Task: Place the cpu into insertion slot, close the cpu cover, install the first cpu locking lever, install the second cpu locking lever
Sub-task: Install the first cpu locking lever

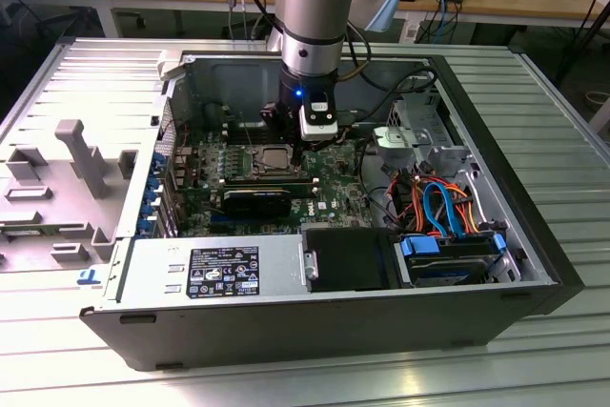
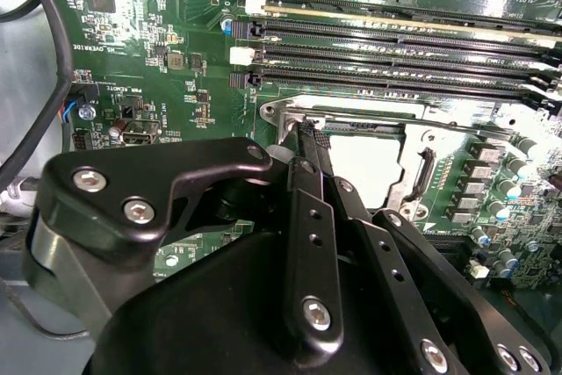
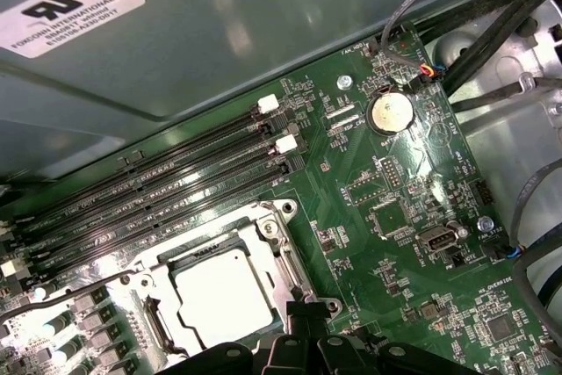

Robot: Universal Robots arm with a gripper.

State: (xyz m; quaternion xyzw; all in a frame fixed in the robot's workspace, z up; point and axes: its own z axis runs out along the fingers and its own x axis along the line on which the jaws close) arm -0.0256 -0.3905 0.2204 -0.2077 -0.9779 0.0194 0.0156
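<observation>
The cpu (image 3: 219,298) lies flat in the insertion slot (image 1: 276,157), its silvery top showing in both wrist views (image 2: 364,162). The cpu cover (image 3: 270,236) is down over it and frames the chip (image 2: 413,120). A thin metal locking lever (image 3: 295,271) runs along one side of the socket, and another lever's dark hooked end (image 2: 426,169) sits on the opposite side. My gripper (image 2: 309,133) hangs low at the socket's corner, its black fingertips pressed together right by the first lever's end (image 3: 307,308). Whether they touch the lever I cannot tell.
The green motherboard (image 1: 334,183) lies inside an open computer case (image 1: 315,331). Long black memory slots (image 2: 395,50) run beside the socket. A coin battery (image 3: 391,112), loose cables (image 1: 438,202) and a drive bay (image 1: 453,254) lie further off. Case walls surround the board.
</observation>
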